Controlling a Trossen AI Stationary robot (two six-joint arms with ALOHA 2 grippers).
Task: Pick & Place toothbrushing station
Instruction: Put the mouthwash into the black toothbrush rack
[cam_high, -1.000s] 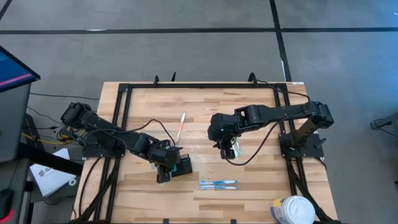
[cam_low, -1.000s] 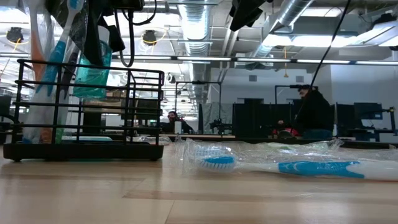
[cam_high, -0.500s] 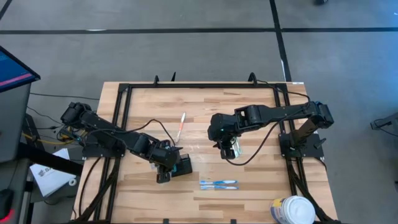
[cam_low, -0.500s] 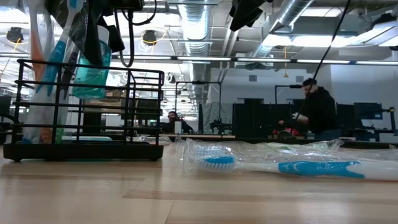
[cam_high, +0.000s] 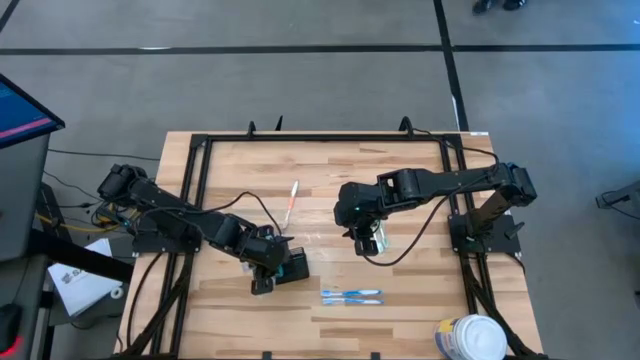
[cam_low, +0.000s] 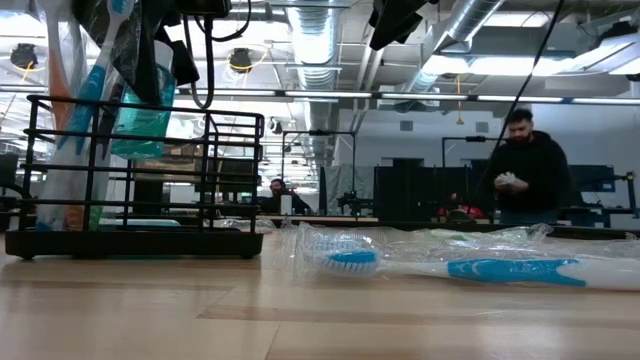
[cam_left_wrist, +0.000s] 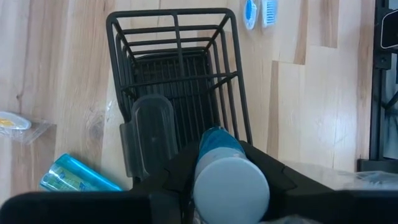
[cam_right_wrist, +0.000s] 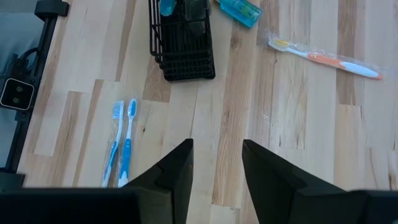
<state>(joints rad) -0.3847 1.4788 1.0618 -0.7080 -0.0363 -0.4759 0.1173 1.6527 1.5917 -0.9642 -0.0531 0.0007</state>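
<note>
**High view.** One toothbrushing station (cam_high: 293, 266), a black wire rack, stands on the tabletop (cam_high: 420, 180) left of centre, towards the near edge. Your left hand (cam_high: 264, 272) sits right over it. Your right hand (cam_high: 365, 238) hovers well apart, right of centre. Loose stock:
- One orange toothbrush (cam_high: 291, 204), beyond the station.
- Two blue toothbrushes (cam_high: 350, 296), side by side, near and to the right of the station.
- One white tub (cam_high: 470, 339), at the near right corner.

**Low view.** The station (cam_low: 130, 170) has wrapped brushes leaning in it, but you cannot count them here. One teal tube (cam_low: 145, 110) hangs over its top. One person (cam_low: 525, 170) stands in the room behind.

**Left wrist view.** Your left hand pinches the teal tube (cam_left_wrist: 227, 180) by its capped end, directly above the open rack (cam_left_wrist: 180, 81). It looks held there to be lowered in. One teal packet (cam_left_wrist: 78, 178) lies just beside the rack.

**Right wrist view.** The right hand (cam_right_wrist: 217, 149) has its fingers spread with nothing between them, and it seems to be waiting. From here you can count one station (cam_right_wrist: 182, 43), two blue toothbrushes (cam_right_wrist: 121, 140) and one orange toothbrush (cam_right_wrist: 326, 57).
</note>
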